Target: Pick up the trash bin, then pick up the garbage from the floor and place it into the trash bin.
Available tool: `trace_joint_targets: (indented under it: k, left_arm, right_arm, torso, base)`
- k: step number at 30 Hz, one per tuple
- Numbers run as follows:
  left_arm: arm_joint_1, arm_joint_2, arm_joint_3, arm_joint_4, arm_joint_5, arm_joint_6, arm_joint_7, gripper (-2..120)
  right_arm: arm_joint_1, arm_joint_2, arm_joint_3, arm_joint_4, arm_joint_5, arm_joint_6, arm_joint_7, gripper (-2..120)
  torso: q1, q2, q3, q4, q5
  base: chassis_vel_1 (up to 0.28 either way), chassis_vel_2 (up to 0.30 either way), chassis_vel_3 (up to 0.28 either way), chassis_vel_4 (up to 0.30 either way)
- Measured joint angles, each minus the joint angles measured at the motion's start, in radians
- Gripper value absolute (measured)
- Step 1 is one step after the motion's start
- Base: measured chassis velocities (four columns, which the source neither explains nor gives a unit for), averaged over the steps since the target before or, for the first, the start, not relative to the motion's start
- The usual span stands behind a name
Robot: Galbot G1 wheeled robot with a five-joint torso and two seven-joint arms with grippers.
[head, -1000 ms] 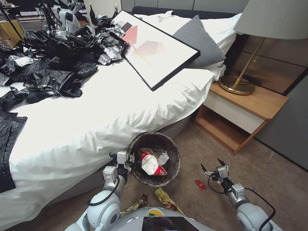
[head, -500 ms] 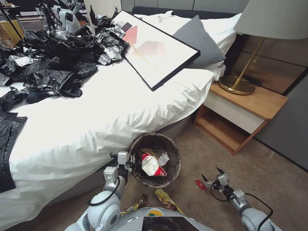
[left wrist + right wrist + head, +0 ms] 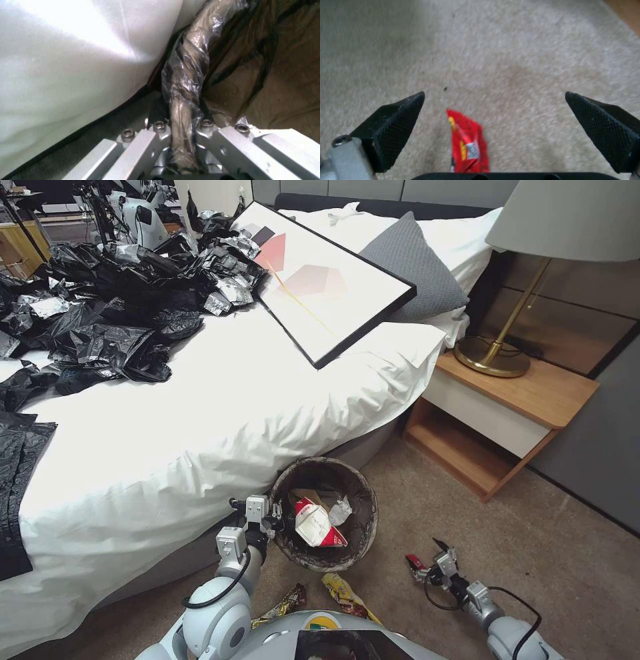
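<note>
The trash bin (image 3: 368, 511), round with a dark liner over its rim, is beside the bed. My left gripper (image 3: 277, 516) is shut on its near-left rim; in the left wrist view the liner-wrapped rim (image 3: 186, 75) runs between the fingers. Inside lie a crushed red-and-white cup (image 3: 313, 523) and a tissue (image 3: 341, 508). My right gripper (image 3: 425, 557) is open and low over the carpet, with a small red wrapper (image 3: 415, 562) beside it. In the right wrist view this wrapper (image 3: 466, 142) lies between the spread fingertips (image 3: 403, 110). Two gold snack wrappers (image 3: 343, 593) (image 3: 283, 603) lie near my base.
The white bed (image 3: 200, 413) runs along the left, with black plastic bags (image 3: 100, 313) and a framed picture (image 3: 320, 280) on it. A wooden nightstand (image 3: 507, 407) with a brass lamp (image 3: 493, 357) stands at the right. Bare carpet (image 3: 547, 540) lies right of the gripper.
My right gripper has come down and nearer to me, over the red wrapper on the carpet. The left gripper and the bin have stayed put.
</note>
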Motion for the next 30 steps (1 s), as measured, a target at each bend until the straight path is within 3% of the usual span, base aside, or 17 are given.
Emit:
trace_joint_targets:
  k: [30]
  left_arm:
    - [-0.013,0.0,-0.005,0.008,-0.005,-0.002,0.001,2]
  right_arm:
    - [0.088,0.073,-0.05,-0.187,-0.051,0.037,-0.041,100]
  torso:
    - [0.0,0.0,0.0,0.0,-0.0005]
  base:
    - [0.0,0.0,0.0,0.0]
